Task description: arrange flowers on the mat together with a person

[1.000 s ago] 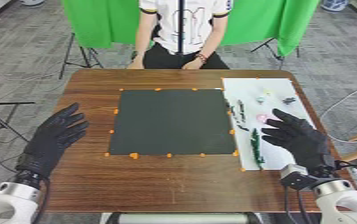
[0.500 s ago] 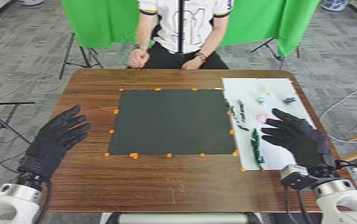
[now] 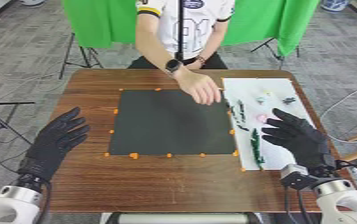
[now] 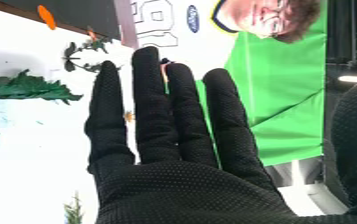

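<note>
A: How are the near hands held?

B: The left hand (image 3: 54, 137) is held over the table (image 3: 139, 190), its fingers loosely extended and a little spread, nothing pinched. The right hand (image 3: 297, 140) is held at the side of the white sheet (image 3: 281, 162), its fingers straight and slightly apart, nothing gripped.

A: And what is done so far?

B: By all appearances, nothing is arranged. The long green stem (image 3: 256, 147) is seen lying on the nearer part of the sheet, beside the dark mat (image 3: 170, 122) where it is presumably wanted. Farther along, dark sprigs (image 3: 241, 114), a pink flower (image 3: 262, 118), a dark flower (image 3: 288, 100) and a pale blossom (image 3: 261, 99) are also left on the sheet. The whole arrangement seems still to be made.

A: Is anything changed from the earlier frame?

B: Beyond the flowers, yes. The person's hand (image 3: 199, 87), raised by the table's far edge earlier, is now stretched over the mat's far part, towards the sheet. Whether anything is pinched in it cannot be told. Both gloved hands are kept about where they were.
</note>
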You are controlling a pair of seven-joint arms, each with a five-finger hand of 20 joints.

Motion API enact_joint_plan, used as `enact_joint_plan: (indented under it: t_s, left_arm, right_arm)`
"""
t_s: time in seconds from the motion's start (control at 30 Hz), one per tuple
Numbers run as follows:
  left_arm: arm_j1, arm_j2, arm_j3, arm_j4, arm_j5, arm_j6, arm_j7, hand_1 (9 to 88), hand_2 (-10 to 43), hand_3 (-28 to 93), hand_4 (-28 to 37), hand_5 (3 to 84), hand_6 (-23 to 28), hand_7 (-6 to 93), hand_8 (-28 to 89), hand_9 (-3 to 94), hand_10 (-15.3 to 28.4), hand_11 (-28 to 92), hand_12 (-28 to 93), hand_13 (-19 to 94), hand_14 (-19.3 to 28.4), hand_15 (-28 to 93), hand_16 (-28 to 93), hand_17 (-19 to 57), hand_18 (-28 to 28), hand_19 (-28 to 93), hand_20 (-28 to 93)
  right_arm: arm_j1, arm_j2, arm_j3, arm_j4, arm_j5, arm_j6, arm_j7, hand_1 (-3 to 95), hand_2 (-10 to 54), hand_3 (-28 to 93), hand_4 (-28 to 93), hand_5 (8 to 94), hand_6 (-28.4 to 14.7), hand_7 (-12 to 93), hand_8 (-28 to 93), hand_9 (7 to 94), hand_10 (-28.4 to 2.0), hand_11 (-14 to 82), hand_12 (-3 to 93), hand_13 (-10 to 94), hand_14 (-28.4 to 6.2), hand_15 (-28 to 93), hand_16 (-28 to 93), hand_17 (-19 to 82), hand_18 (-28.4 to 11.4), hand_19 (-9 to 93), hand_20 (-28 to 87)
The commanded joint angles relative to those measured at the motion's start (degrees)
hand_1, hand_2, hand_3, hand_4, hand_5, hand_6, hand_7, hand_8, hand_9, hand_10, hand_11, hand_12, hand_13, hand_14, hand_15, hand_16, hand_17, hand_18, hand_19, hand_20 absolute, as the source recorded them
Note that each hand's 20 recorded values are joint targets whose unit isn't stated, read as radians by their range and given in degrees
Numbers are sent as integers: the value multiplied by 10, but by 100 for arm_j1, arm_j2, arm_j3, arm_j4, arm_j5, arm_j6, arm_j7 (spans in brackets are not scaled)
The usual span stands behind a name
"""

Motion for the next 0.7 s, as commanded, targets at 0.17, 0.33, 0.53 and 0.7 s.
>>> enact_joint_plan:
  t_s: [0.17,0.33,0.53,0.7]
  left_arm:
    - [13,-57,62,42,-24,49,-22,280,-21,693,-176,278,20,208,-99,243,112,213,189,205,139,307,20,-83,211,457,86]
    - [-38,-89,118,69,-49,35,-39,280,-21,694,-176,279,20,207,-99,244,112,213,188,205,138,307,20,-83,211,456,86]
    - [14,-97,134,53,-44,32,-32,279,-19,693,-177,279,20,208,-99,245,112,214,188,206,139,309,19,-83,210,457,87]
    - [50,-34,111,47,-70,45,-9,278,-20,695,-176,279,20,208,-99,246,113,216,187,207,139,310,18,-83,210,458,86]
  right_arm:
    - [-45,31,71,-43,-8,90,-44,118,-29,806,-283,402,-33,179,-110,430,-144,132,207,411,-124,291,193,134,-213,555,251]
    - [-46,2,46,-28,-6,70,-13,119,-28,805,-283,402,-33,179,-110,429,-144,131,207,411,-124,291,193,135,-213,556,252]
    - [-53,-31,14,-24,-12,21,16,120,-26,804,-283,403,-33,180,-111,429,-144,131,207,412,-125,292,192,134,-214,556,252]
    - [-123,-21,74,-40,-16,3,6,120,-26,805,-283,403,-34,180,-112,429,-145,131,206,412,-124,294,192,134,-213,557,252]
